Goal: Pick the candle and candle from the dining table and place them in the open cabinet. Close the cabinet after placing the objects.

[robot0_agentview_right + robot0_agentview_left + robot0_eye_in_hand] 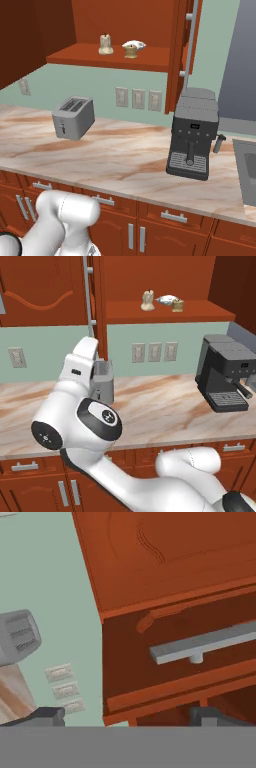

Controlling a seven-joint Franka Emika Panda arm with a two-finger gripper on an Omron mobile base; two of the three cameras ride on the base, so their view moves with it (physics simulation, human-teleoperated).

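1. Marble counter [115, 150] runs under the wall cabinet [120, 30], with a toaster [73, 117] and a coffee machine [193, 135] on it.
2. Both candles sit on the cabinet shelf: the cream candle [147, 300] to the left, the tan candle [177, 305] near it, a grey-white oblong [165, 299] between them.
3. Closing the door [101, 291] looks like the step left; it stands edge-on.
4. In the hand view, the handle [205, 643] lies just ahead of the gripper [127, 716], its long axis running across the jaws.
5. Jaws are spread wide, gripping nothing, touching nothing.

Glossy reddish wood cabinet [165, 311], brushed-metal toaster [74, 117], veined marble counter [125, 155].
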